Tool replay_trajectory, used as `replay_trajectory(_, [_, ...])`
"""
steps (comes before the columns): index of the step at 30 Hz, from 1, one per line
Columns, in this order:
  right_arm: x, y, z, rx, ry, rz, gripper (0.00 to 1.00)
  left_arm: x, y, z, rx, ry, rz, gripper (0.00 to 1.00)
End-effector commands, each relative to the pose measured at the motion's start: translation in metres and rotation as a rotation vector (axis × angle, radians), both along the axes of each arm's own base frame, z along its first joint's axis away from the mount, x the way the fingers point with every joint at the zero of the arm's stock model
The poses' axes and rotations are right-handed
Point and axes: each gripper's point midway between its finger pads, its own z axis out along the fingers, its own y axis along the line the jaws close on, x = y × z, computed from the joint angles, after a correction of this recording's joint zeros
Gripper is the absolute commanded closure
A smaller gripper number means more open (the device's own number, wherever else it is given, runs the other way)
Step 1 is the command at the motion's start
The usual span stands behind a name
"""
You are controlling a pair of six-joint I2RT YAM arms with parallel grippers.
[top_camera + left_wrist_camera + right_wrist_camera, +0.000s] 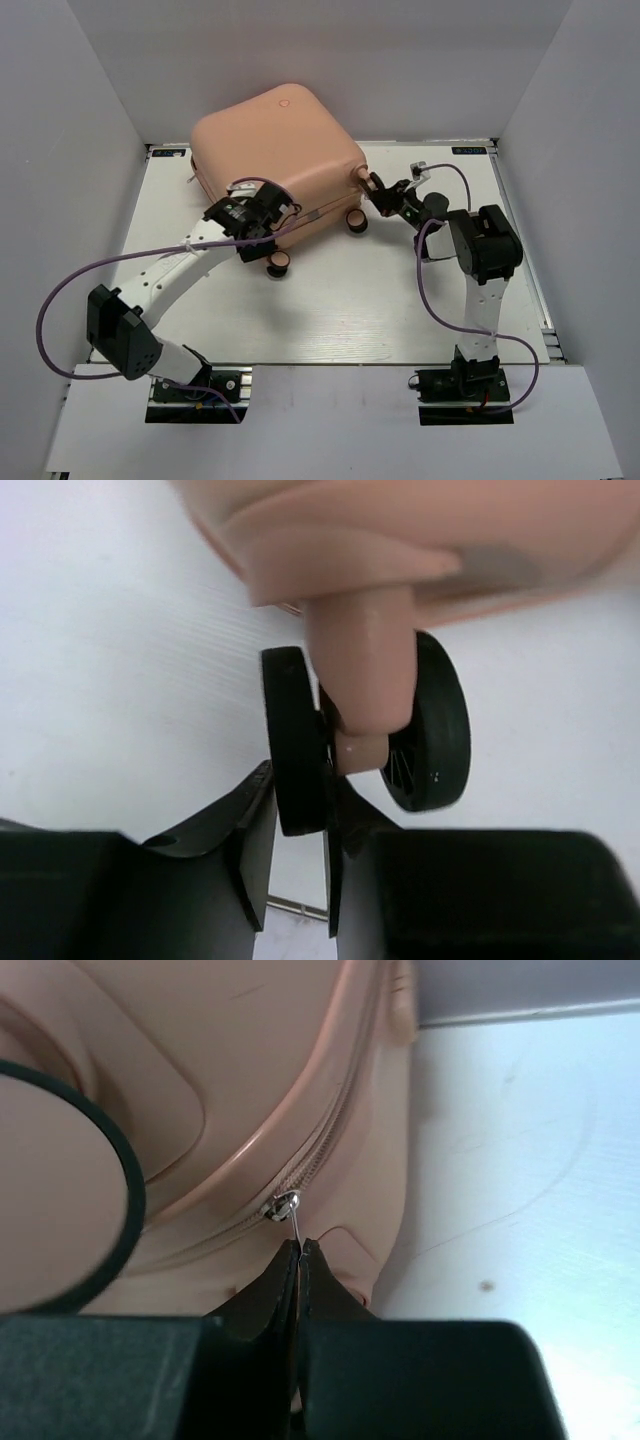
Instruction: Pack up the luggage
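The pale pink luggage (275, 140) lies closed at the back of the white table (350, 300), tipped with its wheels towards me. My left gripper (298, 790) is at its near edge and shut on one black disc (295, 740) of a twin caster wheel. The other disc (435, 735) hangs free beside the pink caster stem (365, 660). My right gripper (300, 1248) is at the luggage's right corner, shut on the thin metal zipper pull (294, 1222). The pull hangs from the slider (281, 1205) on the closed zip. The luggage's inside is hidden.
Two caster wheels (278, 263) (355, 220) stick out at the luggage's near side. Grey walls (80, 150) enclose the table on the left, back and right. Purple cables (60, 300) loop off both arms.
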Motion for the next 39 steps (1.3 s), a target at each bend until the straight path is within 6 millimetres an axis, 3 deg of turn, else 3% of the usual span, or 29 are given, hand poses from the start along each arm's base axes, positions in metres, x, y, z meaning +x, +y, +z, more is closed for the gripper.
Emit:
replay_trajectory(1, [0.018, -0.064, 0.054, -0.061, -0.237, -0.189, 1.00, -0.066, 0.145, 0.027, 0.442, 0.128, 0.236, 1.00])
replay_trajectory(5, [-0.003, -0.047, 0.042, -0.173, -0.220, -0.145, 1.00, -0.080, 0.171, 0.027, 0.447, 0.132, 0.321, 1.00])
replay_trajectory(7, [-0.002, -0.037, 0.036, -0.228, -0.229, -0.151, 1.00, -0.078, 0.179, 0.026, 0.438, 0.108, 0.344, 1.00])
replay_trajectory(14, [0.018, -0.013, 0.053, -0.278, -0.297, -0.181, 1.00, -0.067, 0.201, 0.034, 0.455, 0.091, 0.391, 1.00])
replay_trajectory(15, [0.022, -0.012, 0.057, -0.287, -0.309, -0.183, 1.00, -0.064, 0.198, 0.035, 0.433, 0.096, 0.382, 0.98])
replay_trajectory(16, [0.020, -0.003, 0.052, -0.310, -0.305, -0.158, 1.00, -0.062, 0.197, 0.035, 0.429, 0.102, 0.378, 0.78])
replay_trajectory(18, [0.020, 0.004, 0.055, -0.308, -0.312, -0.137, 1.00, -0.047, 0.180, 0.038, 0.358, 0.081, 0.296, 0.49])
replay_trajectory(19, [0.018, 0.009, 0.055, -0.311, -0.311, -0.123, 1.00, -0.041, 0.166, 0.042, 0.349, 0.056, 0.230, 0.25])
replay_trajectory(20, [0.016, 0.013, 0.055, -0.316, -0.308, -0.110, 1.00, -0.036, 0.157, 0.046, 0.338, 0.032, 0.192, 0.08])
replay_trajectory(21, [0.016, 0.016, 0.049, -0.336, -0.291, -0.094, 1.00, -0.035, 0.151, 0.050, 0.356, 0.031, 0.122, 0.00])
replay_trajectory(22, [0.014, 0.020, 0.049, -0.343, -0.291, -0.086, 1.00, -0.028, 0.129, 0.067, 0.339, -0.035, 0.042, 0.00])
replay_trajectory(25, [0.008, 0.023, 0.044, -0.356, -0.278, -0.076, 1.00, -0.018, 0.091, 0.092, 0.275, -0.128, -0.104, 0.00])
replay_trajectory(27, [0.004, 0.027, 0.043, -0.347, -0.261, -0.068, 1.00, -0.003, 0.047, 0.100, 0.207, -0.215, -0.245, 0.00])
replay_trajectory(30, [0.000, 0.033, 0.042, -0.350, -0.241, -0.057, 1.00, 0.012, -0.032, 0.088, 0.042, -0.228, -0.428, 0.00])
replay_trajectory(31, [-0.001, 0.034, 0.040, -0.355, -0.234, -0.056, 1.00, 0.015, -0.046, 0.085, 0.017, -0.226, -0.444, 0.00])
replay_trajectory(32, [-0.001, 0.034, 0.043, -0.353, -0.237, -0.059, 1.00, 0.021, -0.066, 0.098, -0.023, -0.268, -0.460, 0.00])
replay_trajectory(33, [-0.002, 0.035, 0.040, -0.353, -0.222, -0.059, 1.00, 0.031, -0.089, 0.076, -0.005, -0.227, -0.483, 0.00])
replay_trajectory(34, [-0.002, 0.036, 0.042, -0.350, -0.221, -0.061, 1.00, 0.033, -0.102, 0.074, -0.029, -0.228, -0.474, 0.00])
replay_trajectory(35, [-0.003, 0.037, 0.042, -0.347, -0.219, -0.060, 1.00, 0.041, -0.120, 0.095, -0.082, -0.274, -0.480, 0.00])
replay_trajectory(37, [-0.004, 0.038, 0.041, -0.333, -0.207, -0.058, 1.00, 0.057, -0.142, 0.073, -0.089, -0.243, -0.442, 0.00])
replay_trajectory(39, [-0.005, 0.036, 0.040, -0.335, -0.196, -0.062, 1.00, 0.075, -0.173, 0.085, -0.193, -0.319, -0.438, 0.00])
